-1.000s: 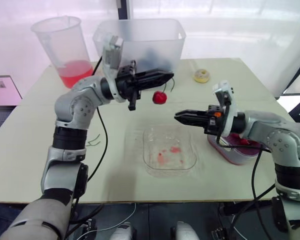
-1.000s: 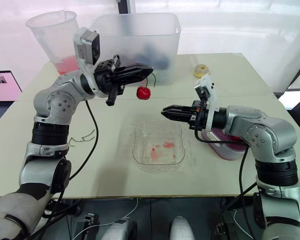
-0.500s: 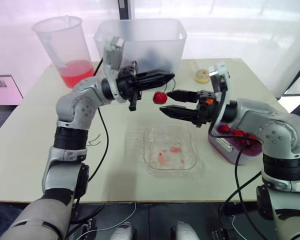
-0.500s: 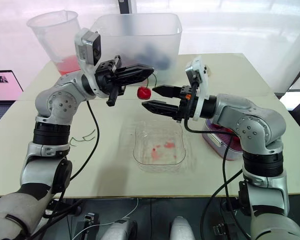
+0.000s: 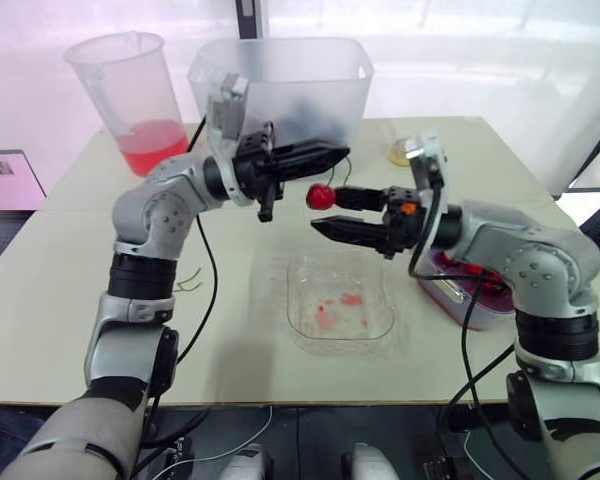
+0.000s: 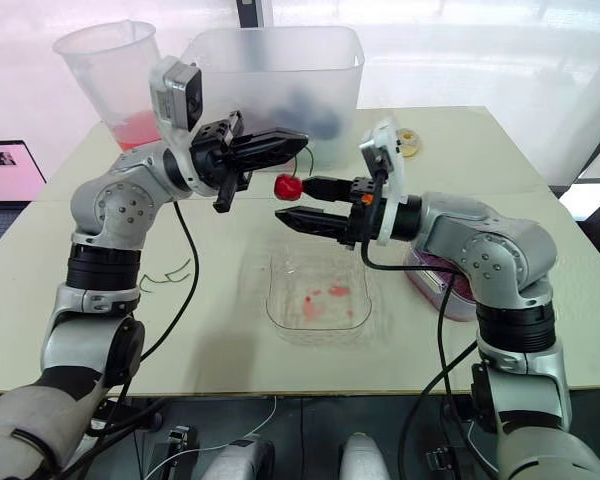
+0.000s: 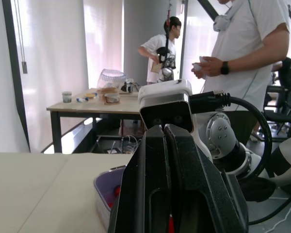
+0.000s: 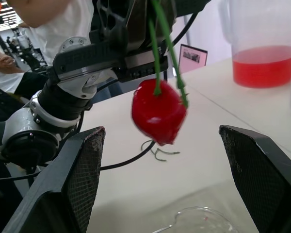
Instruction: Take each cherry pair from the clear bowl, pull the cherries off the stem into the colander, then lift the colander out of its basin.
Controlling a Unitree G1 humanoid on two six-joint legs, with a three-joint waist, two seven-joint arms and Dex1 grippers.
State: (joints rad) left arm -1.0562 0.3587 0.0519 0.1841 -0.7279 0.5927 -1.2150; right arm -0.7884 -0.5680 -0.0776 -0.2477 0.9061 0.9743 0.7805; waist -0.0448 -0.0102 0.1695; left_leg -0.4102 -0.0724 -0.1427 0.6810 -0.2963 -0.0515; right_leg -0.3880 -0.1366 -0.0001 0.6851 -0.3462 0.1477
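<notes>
Green stems (image 8: 155, 43) are clamped between the shut black fingers of my left gripper (image 5: 336, 152), and the glossy red cherry (image 5: 321, 195) hangs from them above the emptied clear plastic bowl (image 5: 302, 278). My right gripper (image 5: 323, 209) stands spread, one finger either side of the fruit. I judge it should close gently on the cherry's body, pull straight off the stem, then release over the purple colander (image 5: 477, 308).

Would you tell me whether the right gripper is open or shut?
Open: the right gripper has fingers wide apart near the cherry hanging from the left gripper.
</notes>
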